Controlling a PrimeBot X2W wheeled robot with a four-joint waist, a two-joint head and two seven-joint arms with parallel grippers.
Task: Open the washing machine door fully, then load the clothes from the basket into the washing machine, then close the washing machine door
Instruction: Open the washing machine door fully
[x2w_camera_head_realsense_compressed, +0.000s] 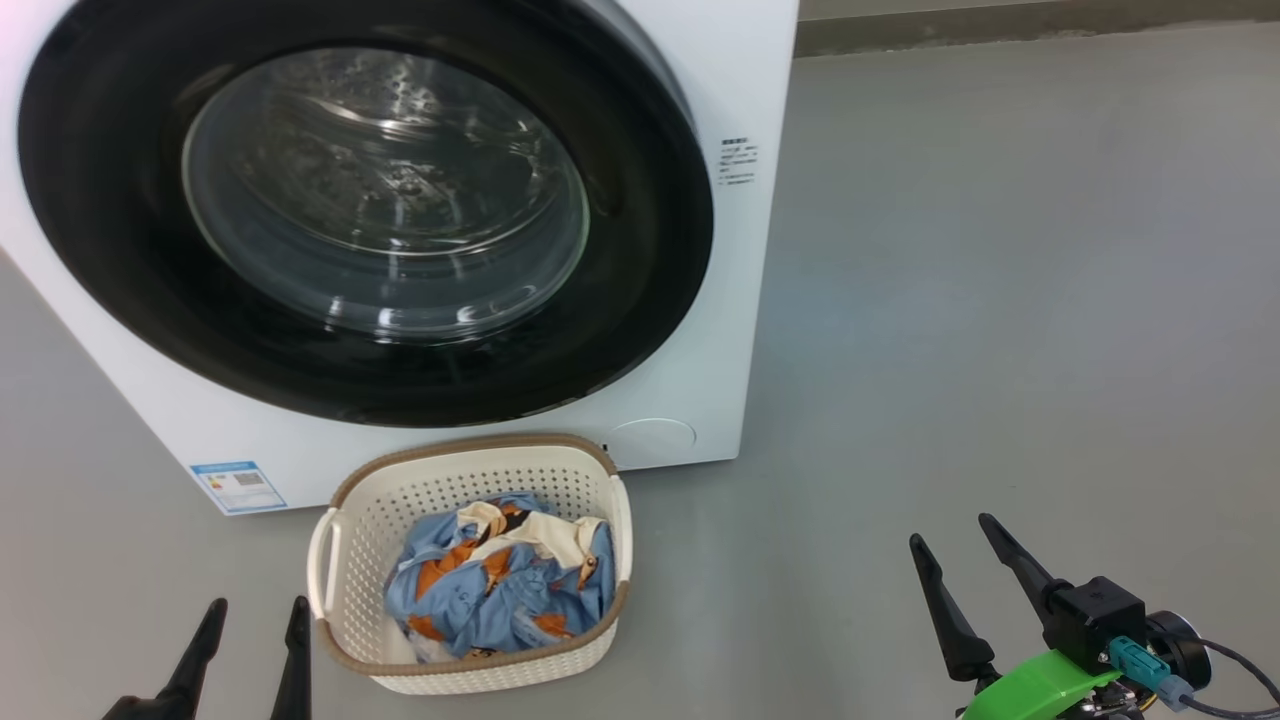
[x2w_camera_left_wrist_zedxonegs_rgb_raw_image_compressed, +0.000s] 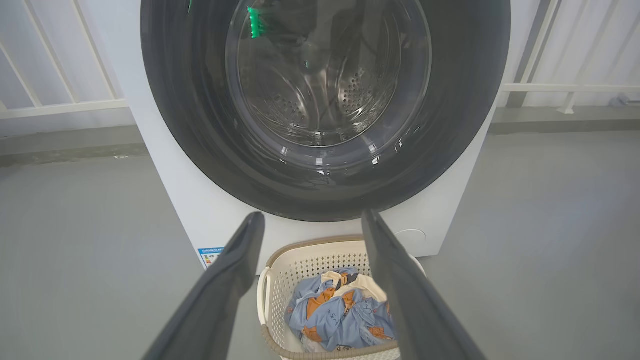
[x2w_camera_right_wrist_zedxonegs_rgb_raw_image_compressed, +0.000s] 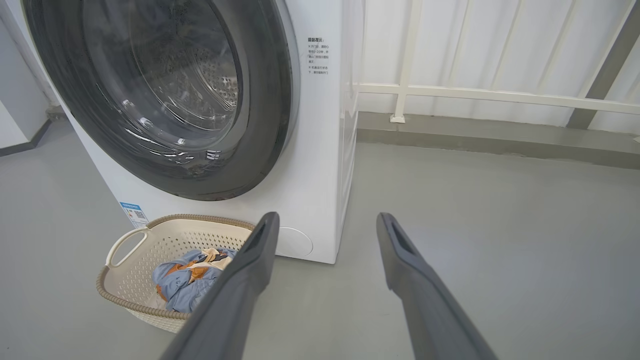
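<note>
Washing machine door (x2w_camera_head_realsense_compressed: 385, 200) shut, filling the upper left of the head view, flush on the front of the washing machine (x2w_camera_head_realsense_compressed: 745, 300); steel drum dimly visible through the glass; first step in hand by the look of it, opening not yet begun. Directly below the door, at lower centre of the frame, the basket (x2w_camera_head_realsense_compressed: 470, 445) on the floor (x2w_camera_head_realsense_compressed: 1000, 300), just in front of the machine; the clothes (x2w_camera_head_realsense_compressed: 500, 585) bunched inside, untouched.

Left jaws at the lower left corner, fingers (x2w_camera_head_realsense_compressed: 295, 650) apart with nothing between them, just beside the basket's left handle and well below the door rim; right jaws at the lower right, likewise spread and empty, well apart from door and basket alike. In the left wrist view, door dead ahead in the upper half, basket low between the two fingers.

Next move, as judged: raise one arm to the door's rim, catch an edge, swing outward through the full arc; handle side impossible to tell from here; basket close under the sweep, worth watching.
</note>
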